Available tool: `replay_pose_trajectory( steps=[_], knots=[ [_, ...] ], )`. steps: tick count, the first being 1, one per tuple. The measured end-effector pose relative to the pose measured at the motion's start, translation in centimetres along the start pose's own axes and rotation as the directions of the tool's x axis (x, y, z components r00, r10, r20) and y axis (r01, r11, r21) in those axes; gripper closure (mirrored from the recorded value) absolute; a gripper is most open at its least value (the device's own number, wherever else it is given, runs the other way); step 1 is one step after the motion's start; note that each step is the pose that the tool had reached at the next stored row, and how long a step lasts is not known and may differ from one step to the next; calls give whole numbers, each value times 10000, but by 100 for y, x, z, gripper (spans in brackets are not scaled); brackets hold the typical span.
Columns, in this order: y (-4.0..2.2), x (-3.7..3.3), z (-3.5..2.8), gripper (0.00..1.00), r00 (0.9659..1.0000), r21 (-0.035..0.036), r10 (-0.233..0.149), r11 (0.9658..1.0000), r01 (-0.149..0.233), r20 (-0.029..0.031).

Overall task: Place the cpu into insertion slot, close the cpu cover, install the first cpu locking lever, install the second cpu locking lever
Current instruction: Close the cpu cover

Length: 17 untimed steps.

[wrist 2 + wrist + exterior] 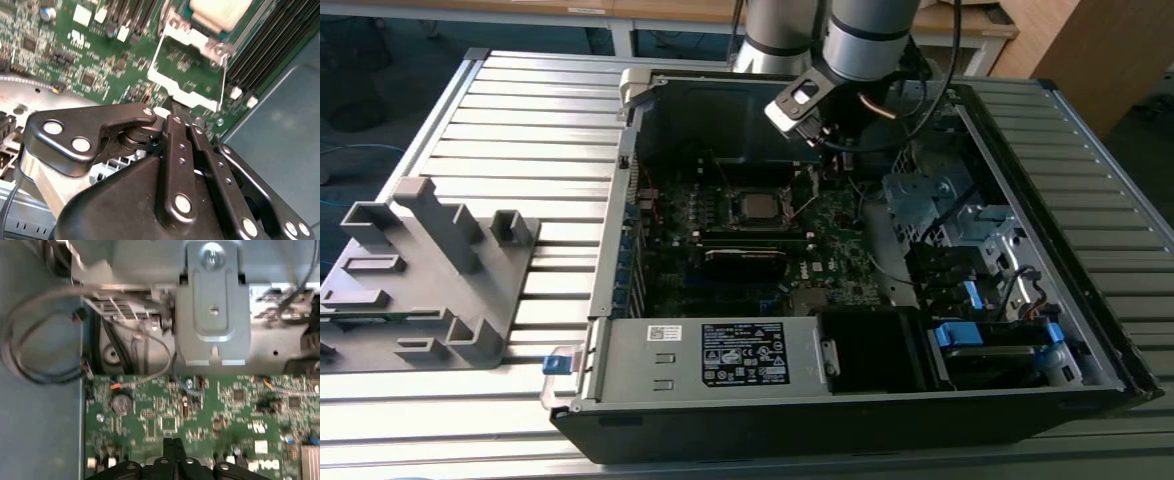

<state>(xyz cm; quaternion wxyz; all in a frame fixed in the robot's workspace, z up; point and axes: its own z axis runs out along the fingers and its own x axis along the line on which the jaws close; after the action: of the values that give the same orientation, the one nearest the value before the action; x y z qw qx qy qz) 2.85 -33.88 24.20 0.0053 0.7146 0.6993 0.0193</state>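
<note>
silvery cpu cover (pixel 190 97) stands raised and tilted in the second wrist view, with green board showing through its square window. claw (pixel 182 121): fingers drawn together, narrow, only a thin seam between them. tips sit right at the lower edge of the cover frame. cannot tell whether they pinch that edge or merely touch it. first wrist view: fingertips (pixel 169 447) pressed side by side over the green motherboard (pixel 200 410), nothing seen between them.

exterior view: open computer case (pixel 607 250) lies on its side on a slatted metal worktop (pixel 520 130). arm (pixel 867 35) reaches in from the far side. claw is low inside the case, just beyond the socket area toward the exterior view's right.

cpu (pixel 758 207): dull silvery-brown square, lying flat in the insertion slot (pixel 732 210), near the middle of the board. long black module (pixel 747 255) lies just nearer the camera than the slot. grey power supply box (pixel 734 355) with a white label sits along the near edge of the case. blue-tabbed drive bays (pixel 994 335) are at the exterior view's right. grey plastic fixture (pixel 427 270) rests on the worktop at the exterior view's left, well apart from the case.
</note>
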Motion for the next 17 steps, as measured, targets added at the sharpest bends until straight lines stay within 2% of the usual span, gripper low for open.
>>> replay_pose_trajectory(
  steps=[6,10,17],
  knots=[
    [-223,-5,-7,90,10000,-42,1,10000,-1,-12],
    [-349,-7,-12,90,10000,-55,0,10000,-1,-11],
    [-476,-10,-16,90,10000,-56,1,10000,-1,-11]
  ],
)
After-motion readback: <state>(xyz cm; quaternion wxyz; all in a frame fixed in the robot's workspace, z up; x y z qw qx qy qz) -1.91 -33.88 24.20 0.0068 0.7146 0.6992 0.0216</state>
